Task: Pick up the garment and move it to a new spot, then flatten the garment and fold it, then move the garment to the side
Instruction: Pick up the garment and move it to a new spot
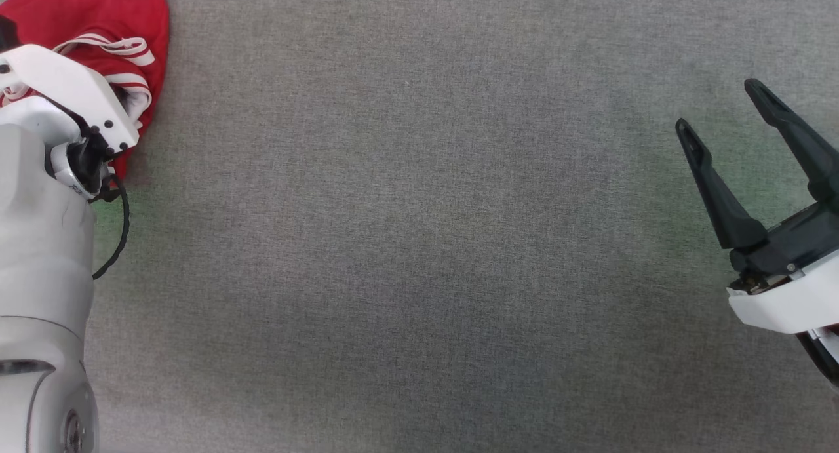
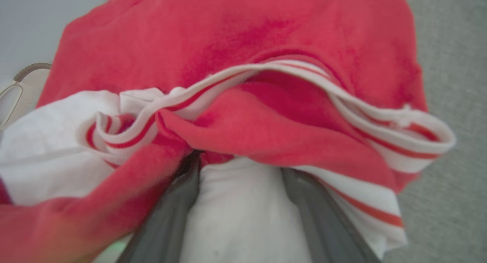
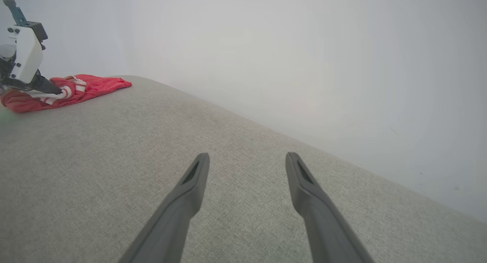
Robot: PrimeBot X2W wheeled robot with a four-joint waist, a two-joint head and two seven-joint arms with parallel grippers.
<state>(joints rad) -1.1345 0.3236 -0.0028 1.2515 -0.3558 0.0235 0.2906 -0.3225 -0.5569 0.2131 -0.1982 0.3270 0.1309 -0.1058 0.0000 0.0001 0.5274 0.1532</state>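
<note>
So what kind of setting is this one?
Probably a bare lab or test station rather than a home: a wide surface covered in grey woven fabric, a plain pale wall behind it, and a crumpled red garment.

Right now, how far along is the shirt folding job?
Nothing looks done: the garment lies crumpled at the far left of the grey surface. In hand: the left gripper sits open, pushed into the fabric, not yet clamped. The right gripper hovers open and empty. Left: lifting, moving, flattening, folding, setting aside.
</note>
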